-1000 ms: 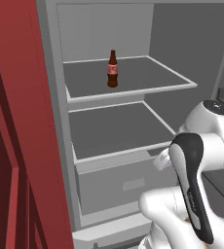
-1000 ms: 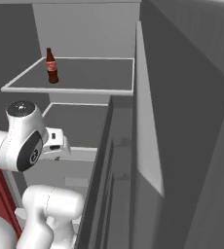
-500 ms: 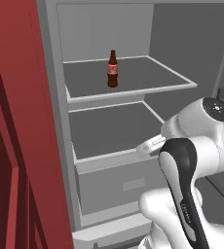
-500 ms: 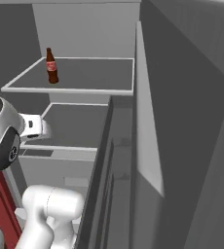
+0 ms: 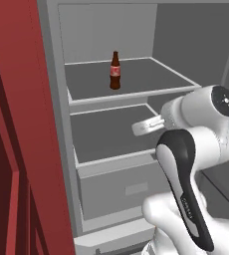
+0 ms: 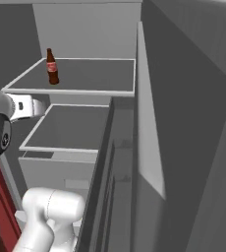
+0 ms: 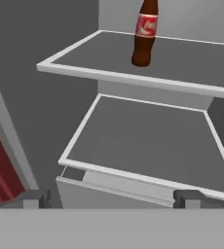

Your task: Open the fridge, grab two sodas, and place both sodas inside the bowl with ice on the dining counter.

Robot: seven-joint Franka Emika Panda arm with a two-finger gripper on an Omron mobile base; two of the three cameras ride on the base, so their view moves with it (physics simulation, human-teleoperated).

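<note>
1 soda (image 5: 115, 70) stands upright toward the left of the upper shelf (image 5: 136, 82) inside the open fridge (image 5: 57, 124), its red label facing out. Below it, a second shelf (image 7: 148, 146) lies bare above a pale drawer (image 5: 121, 187). Right of the bottle and lower, the white arm (image 5: 186, 149) reaches toward the shelves, its claw (image 7: 109, 198) spread wide, gripping nothing, well short of the soda.

No writing can be read anywhere. The soda bottle (image 5: 115, 70) (image 6: 52, 67) (image 7: 145, 33) on the fridge's upper shelf (image 5: 136, 84) carries a red label with a pale mark too blurred to read as letters.
</note>
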